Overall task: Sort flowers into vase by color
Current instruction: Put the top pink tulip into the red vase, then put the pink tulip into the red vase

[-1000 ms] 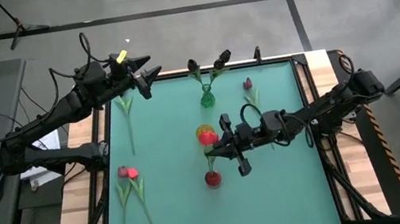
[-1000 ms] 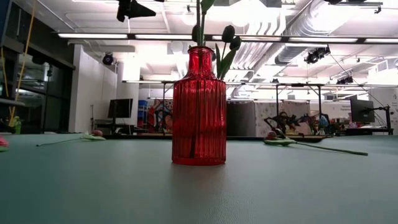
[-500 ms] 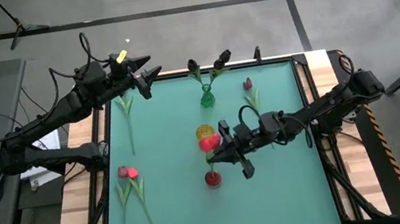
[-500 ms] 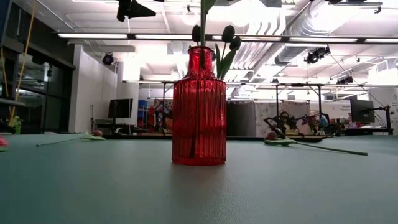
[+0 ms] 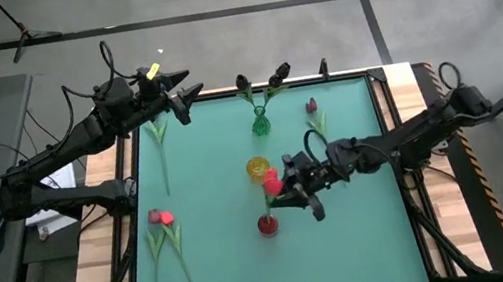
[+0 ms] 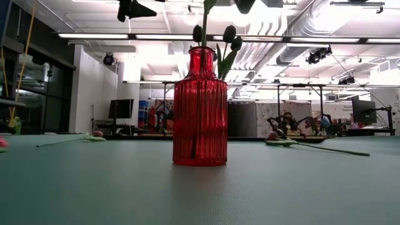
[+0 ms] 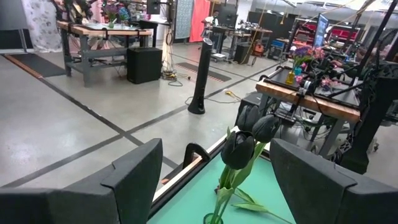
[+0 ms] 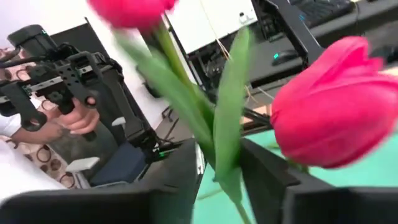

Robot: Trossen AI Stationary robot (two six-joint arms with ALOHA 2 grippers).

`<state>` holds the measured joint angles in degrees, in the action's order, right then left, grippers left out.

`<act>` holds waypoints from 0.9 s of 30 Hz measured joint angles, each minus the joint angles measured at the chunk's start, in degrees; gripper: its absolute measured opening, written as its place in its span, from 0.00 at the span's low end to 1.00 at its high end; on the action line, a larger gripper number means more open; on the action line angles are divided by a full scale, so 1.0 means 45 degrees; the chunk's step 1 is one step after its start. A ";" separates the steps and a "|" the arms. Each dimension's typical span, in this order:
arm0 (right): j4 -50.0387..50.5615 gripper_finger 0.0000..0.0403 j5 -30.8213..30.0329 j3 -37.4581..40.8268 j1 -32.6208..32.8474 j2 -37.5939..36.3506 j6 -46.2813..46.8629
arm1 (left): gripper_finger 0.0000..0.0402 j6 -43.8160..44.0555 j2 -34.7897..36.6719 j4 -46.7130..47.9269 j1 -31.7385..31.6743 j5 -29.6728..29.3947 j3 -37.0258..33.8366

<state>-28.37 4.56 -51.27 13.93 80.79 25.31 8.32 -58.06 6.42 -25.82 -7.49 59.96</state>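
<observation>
Centrally on the green table (image 5: 215,167), two bright red artificial tulips (image 5: 272,184) on thin green stems stand over the mouth of a ribbed red glass vase (image 6: 200,107). In the right wrist view, the stem and leaf (image 8: 221,134) run between the dark fingers (image 8: 171,180), which look slightly parted around them rather than pinching, with one red tulip head (image 8: 339,109) very close to the lens. The right gripper (image 5: 292,190) hangs just above the red vase, seemingly so the stems can drop straight down into the vase that matches their colour.

Nearby stand a small yellow glass vase (image 5: 258,167), just beside the red one, and a green glass vase (image 5: 260,122) near the far edge that holds near-black tulips (image 7: 249,134). More flowers lie flat on the table: a pair with pink-red heads (image 5: 161,218) toward the left side, a dark maroon one (image 5: 311,106) near the green vase, and another green stem (image 5: 161,150) at far left.

The left gripper (image 5: 185,89) waits high over the far left corner, fingers spread wide and holding nothing.
</observation>
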 joint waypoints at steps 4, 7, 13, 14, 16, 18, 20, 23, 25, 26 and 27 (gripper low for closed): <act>0.1779 0.46 0.0044 -0.0005 0.0000 -0.0956 0.0379 | 0.71 0.0000 0.0000 0.0005 0.0000 -0.0003 0.0000; 0.3048 0.58 0.0053 -0.0005 0.0000 -0.1567 0.0392 | 0.71 0.0000 0.0000 0.0008 0.0000 -0.0005 0.0000; 0.4777 0.72 0.0863 -0.0005 -0.0004 -0.2444 0.0423 | 0.71 0.0000 0.0000 0.0005 -0.0005 -0.0041 0.0000; 0.5241 0.73 0.1032 -0.0005 -0.0009 -0.2631 0.0461 | 0.71 0.0000 0.0000 0.0001 -0.0005 -0.0085 0.0000; 0.6403 0.74 0.1249 -0.0005 -0.0009 -0.3035 0.0679 | 0.71 -0.0008 0.0000 0.0000 -0.0008 -0.0125 0.0000; 0.7603 0.74 0.1282 -0.0005 -0.0009 -0.3440 0.0928 | 0.71 -0.0092 0.0000 0.0000 -0.0010 -0.0130 -0.0002; 0.8664 0.74 0.1282 -0.0005 -0.0009 -0.3862 0.1263 | 0.71 -0.0204 0.0000 0.0000 -0.0005 -0.0130 0.0000; 1.0073 0.75 0.1279 -0.0005 -0.0009 -0.4426 0.1630 | 0.71 -0.0197 0.0000 0.0000 -0.0005 -0.0130 0.0000; 1.1048 0.75 0.1240 -0.0005 -0.0009 -0.4733 0.1976 | 0.71 0.0028 0.0000 0.0005 -0.0005 -0.0061 0.0000; 1.1593 0.75 0.1205 -0.0005 -0.0009 -0.4853 0.2234 | 0.71 0.0146 0.0000 0.0012 -0.0007 0.0112 0.0000; 1.2160 0.75 0.1159 -0.0005 -0.0009 -0.4959 0.2564 | 0.71 0.0300 0.0000 0.0031 -0.0010 0.0335 0.0000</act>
<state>26.35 9.77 -51.29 13.89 58.47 36.84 9.67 -58.06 6.55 -25.87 -5.98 59.96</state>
